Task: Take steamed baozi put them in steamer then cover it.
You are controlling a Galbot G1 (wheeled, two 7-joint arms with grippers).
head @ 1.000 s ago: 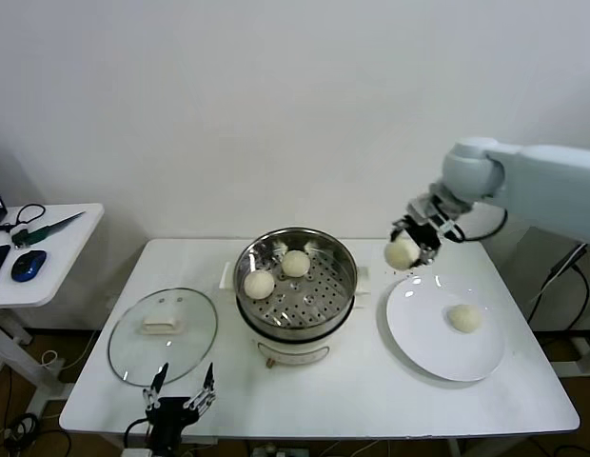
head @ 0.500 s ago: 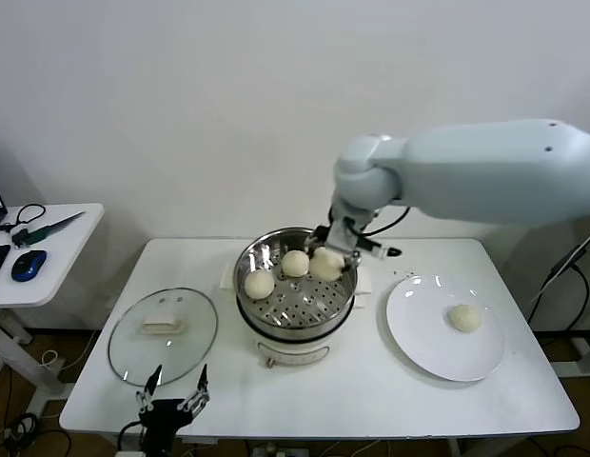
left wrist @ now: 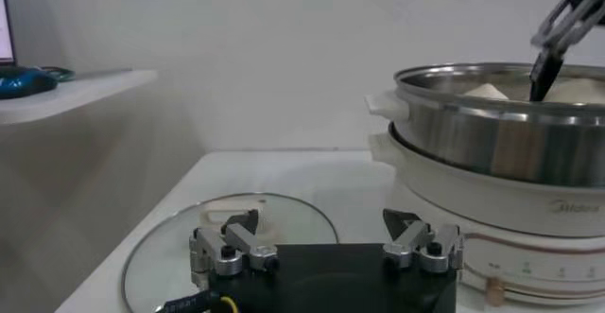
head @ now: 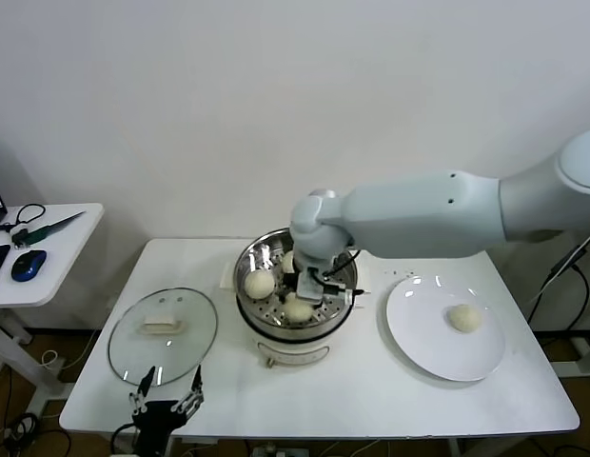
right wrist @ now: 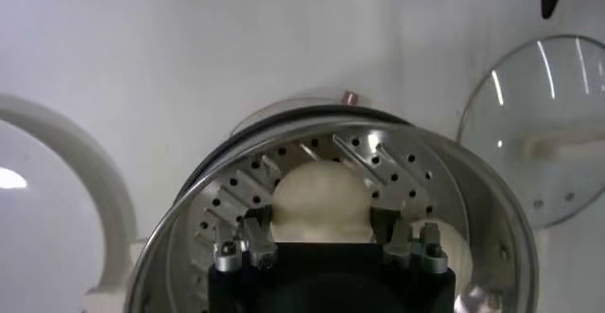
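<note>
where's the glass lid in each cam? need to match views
Head view: the glass lid lies flat on the table, on the robot's left of the steamer.
Left wrist view: lid just past the open left gripper.
Right wrist view: lid beyond the steamer.
Shared landmark: the steamer.

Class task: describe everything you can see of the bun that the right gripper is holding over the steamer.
The bun is round, smooth and cream-white, like soft dough. The right gripper is shut on it, fingers pressing its two sides. It sits low inside the steel steamer, over the perforated floor near the front; whether it touches the floor cannot be told. Another bun lies nearby, apart.
</note>
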